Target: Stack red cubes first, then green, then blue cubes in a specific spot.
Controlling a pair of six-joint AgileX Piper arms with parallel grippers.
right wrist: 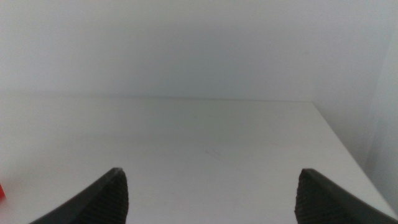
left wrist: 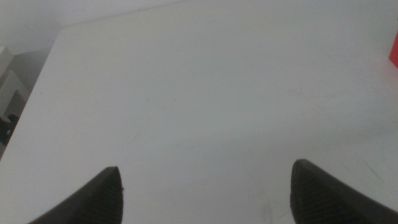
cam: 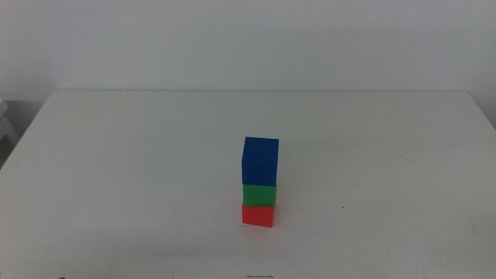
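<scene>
In the middle view a stack of three cubes stands on the white table (cam: 116, 170), a little right of centre. The red cube (cam: 258, 215) is at the bottom, the green cube (cam: 259, 194) sits on it, and the blue cube (cam: 260, 161) is on top. No arm shows in the middle view. My left gripper (left wrist: 205, 193) is open and empty over bare table; a sliver of the red cube (left wrist: 394, 53) shows at that view's edge. My right gripper (right wrist: 211, 196) is open and empty; a sliver of the red cube (right wrist: 2, 190) shows at its edge.
The table's far edge (cam: 256, 91) meets a plain white wall. The table's left edge (left wrist: 37, 93) shows in the left wrist view, its right edge (right wrist: 339, 143) in the right wrist view.
</scene>
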